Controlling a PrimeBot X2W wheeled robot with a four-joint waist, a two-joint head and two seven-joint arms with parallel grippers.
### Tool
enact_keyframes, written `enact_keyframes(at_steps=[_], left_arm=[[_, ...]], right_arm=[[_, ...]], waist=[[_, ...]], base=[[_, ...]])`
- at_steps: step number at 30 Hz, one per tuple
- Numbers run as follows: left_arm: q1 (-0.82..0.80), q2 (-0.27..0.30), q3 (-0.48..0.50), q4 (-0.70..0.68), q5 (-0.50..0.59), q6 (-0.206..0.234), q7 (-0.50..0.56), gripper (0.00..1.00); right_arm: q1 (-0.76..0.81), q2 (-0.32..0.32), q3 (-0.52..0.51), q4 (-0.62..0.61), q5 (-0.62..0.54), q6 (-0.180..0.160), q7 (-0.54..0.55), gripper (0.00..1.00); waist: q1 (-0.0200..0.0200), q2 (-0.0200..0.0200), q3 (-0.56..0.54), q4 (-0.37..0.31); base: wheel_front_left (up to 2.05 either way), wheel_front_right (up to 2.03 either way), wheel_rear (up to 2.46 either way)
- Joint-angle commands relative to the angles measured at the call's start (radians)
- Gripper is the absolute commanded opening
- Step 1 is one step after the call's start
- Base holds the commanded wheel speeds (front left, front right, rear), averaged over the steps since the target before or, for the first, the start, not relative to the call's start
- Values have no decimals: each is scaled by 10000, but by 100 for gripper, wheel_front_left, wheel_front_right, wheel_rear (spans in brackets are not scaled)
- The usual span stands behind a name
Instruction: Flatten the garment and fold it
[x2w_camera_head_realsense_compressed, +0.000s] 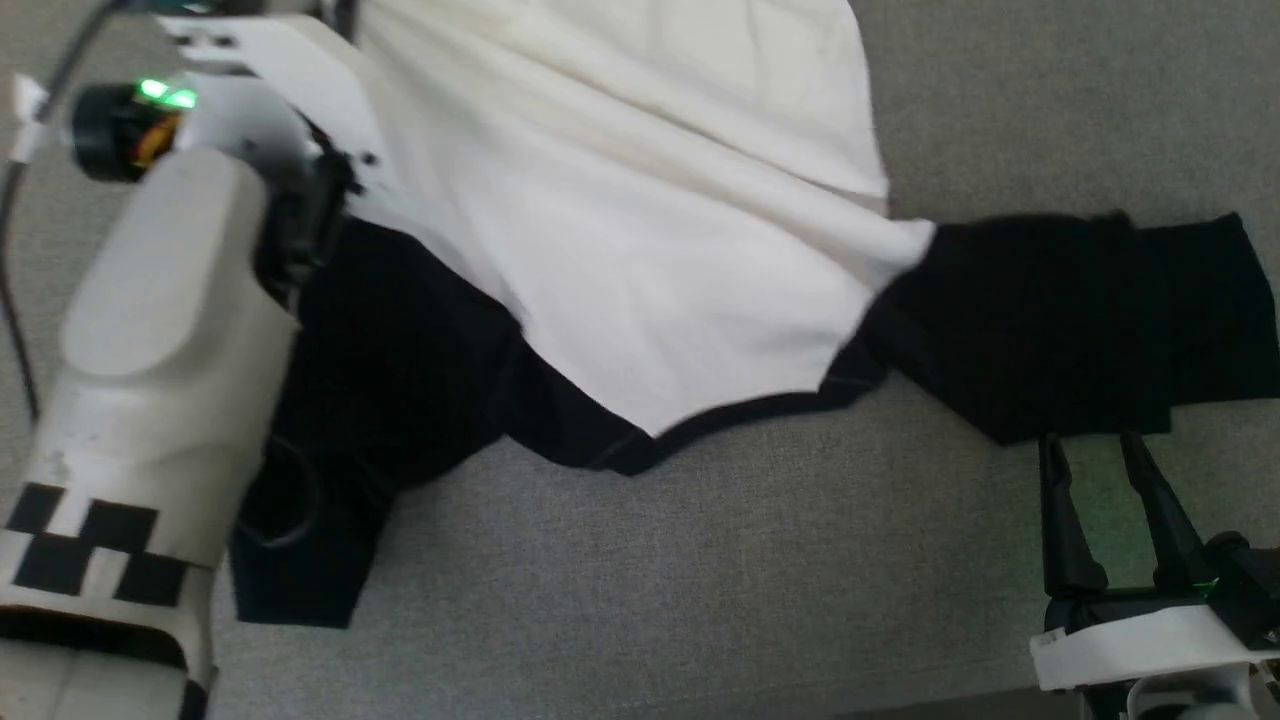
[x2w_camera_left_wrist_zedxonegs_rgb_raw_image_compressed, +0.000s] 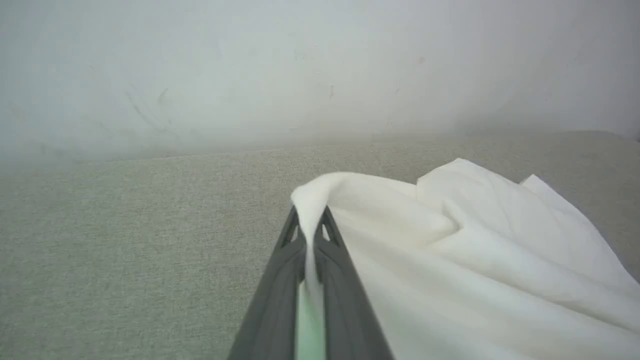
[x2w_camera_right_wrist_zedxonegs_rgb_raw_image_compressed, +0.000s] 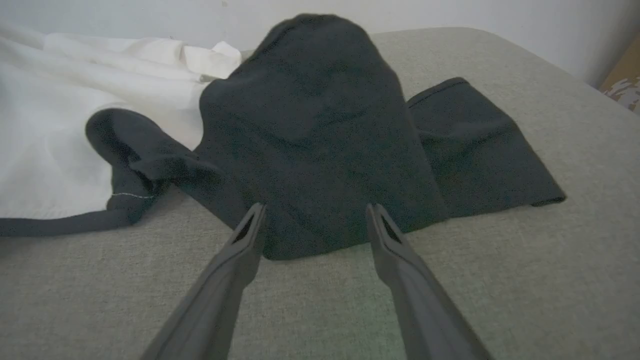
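The garment (x2w_camera_head_realsense_compressed: 640, 200) lies spread on the grey surface, its white body in the middle and top of the head view. One black sleeve (x2w_camera_head_realsense_compressed: 1080, 310) reaches out to the right, folded on itself; the other black sleeve (x2w_camera_head_realsense_compressed: 390, 390) bunches at the lower left beside my left forearm. A black hem trim (x2w_camera_head_realsense_compressed: 740, 410) edges the white cloth. My left gripper (x2w_camera_left_wrist_zedxonegs_rgb_raw_image_compressed: 310, 220) is shut on a pinch of the garment's white cloth (x2w_camera_left_wrist_zedxonegs_rgb_raw_image_compressed: 450, 260), lifted off the surface. Just short of the right sleeve (x2w_camera_right_wrist_zedxonegs_rgb_raw_image_compressed: 320, 130), my right gripper (x2w_camera_head_realsense_compressed: 1095, 445) stands open, its fingers (x2w_camera_right_wrist_zedxonegs_rgb_raw_image_compressed: 247, 235) apart and holding nothing.
Grey fabric surface (x2w_camera_head_realsense_compressed: 720, 580) lies bare in front of the garment and to the far right. A pale wall (x2w_camera_left_wrist_zedxonegs_rgb_raw_image_compressed: 300, 65) rises behind the surface in the left wrist view. My left forearm (x2w_camera_head_realsense_compressed: 150, 380) covers the left part of the head view.
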Motion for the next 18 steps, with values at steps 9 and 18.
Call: enact_keyframes(at_steps=[9,18], left_arm=[[46,255,528,-20,-563,-133,-161,100],[991,211,754,-1420,-995,-792,-1401,100]], right_arm=[[-493,26,74,315,168,-7,-117,100],[-400,26,43,532,-90,-7,-127,100]], waist=[[-2,0,1196,-301],[-2,0,200,305]], base=[[0,0,0],[0,0,0]])
